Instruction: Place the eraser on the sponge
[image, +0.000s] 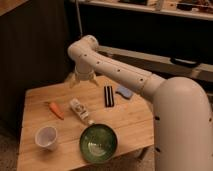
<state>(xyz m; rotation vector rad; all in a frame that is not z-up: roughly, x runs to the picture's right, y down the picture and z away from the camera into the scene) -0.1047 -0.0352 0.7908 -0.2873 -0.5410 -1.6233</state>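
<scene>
At centre frame, the eraser lies flat on the tabletop, just left of the sponge and not on it. The tool hangs left of both, jaws apart and empty. The eraser is best gripped across its narrow width. The bottle, carrot, bowl and cup are found lower left, off the path.

Gripper dwn under bent arm, jaws open

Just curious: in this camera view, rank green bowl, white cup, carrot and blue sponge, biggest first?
1. green bowl
2. white cup
3. carrot and sponge: alike; the sponge lies farther away.
The open tool hangs above the table's far edge.
</scene>
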